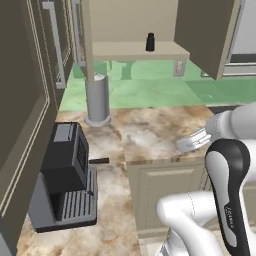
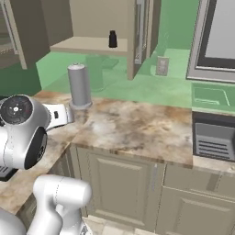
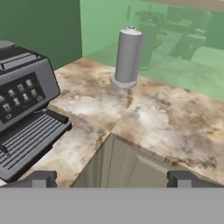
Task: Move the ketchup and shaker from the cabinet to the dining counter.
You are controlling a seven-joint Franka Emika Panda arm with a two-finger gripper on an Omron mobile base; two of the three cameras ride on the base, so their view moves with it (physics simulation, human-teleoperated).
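Left base view: shaker point(image 1: 150, 42) above gripper point(image 3: 111, 178).

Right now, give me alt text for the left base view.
An open tan wall cabinet holds a small black shaker on its shelf, above a marble worktop with a tall grey cylinder and a dark coffee machine. The white arm rises at lower right.

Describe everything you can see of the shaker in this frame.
The shaker is a small black bottle shape with a narrower, tapered top. It stands upright and alone on the bottom shelf of the open cabinet, near the shelf's front edge, above the marble worktop. Nothing touches it but the shelf. Its surface looks plain and matte; finer details are too small to tell.
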